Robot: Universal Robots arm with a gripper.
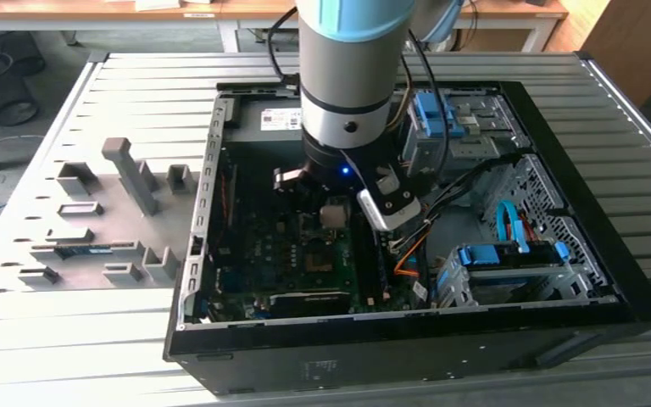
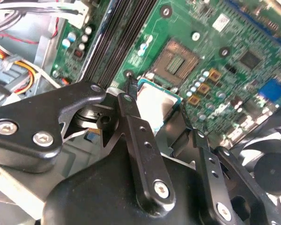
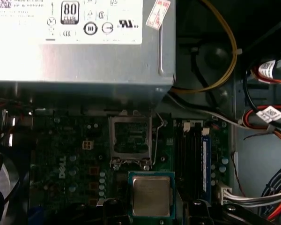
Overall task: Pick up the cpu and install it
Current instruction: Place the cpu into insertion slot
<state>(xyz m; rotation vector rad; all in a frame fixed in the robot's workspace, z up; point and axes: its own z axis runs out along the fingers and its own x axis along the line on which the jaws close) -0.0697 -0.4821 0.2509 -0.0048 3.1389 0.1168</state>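
Case (image 1: 416, 343) on table (image 1: 145, 93); rack (image 1: 111, 212) on table at exterior view's left of case. In case: board (image 1: 292, 254), psu (image 1: 264, 119) at far end, bays (image 1: 507, 263) at exterior view's right. Cpu (image 3: 152, 197) in gripper (image 2: 154, 105), over board, near socket (image 3: 130, 140).

My arm (image 1: 348, 76) was a silver-grey tube with a pale blue cap (image 1: 348, 17) at 12 o'clock, black cables (image 1: 430, 85) at 3 o'clock and a blue light (image 1: 346, 171) at 6. My gripper (image 2: 154, 101) was black, with silver screws (image 2: 161, 189).
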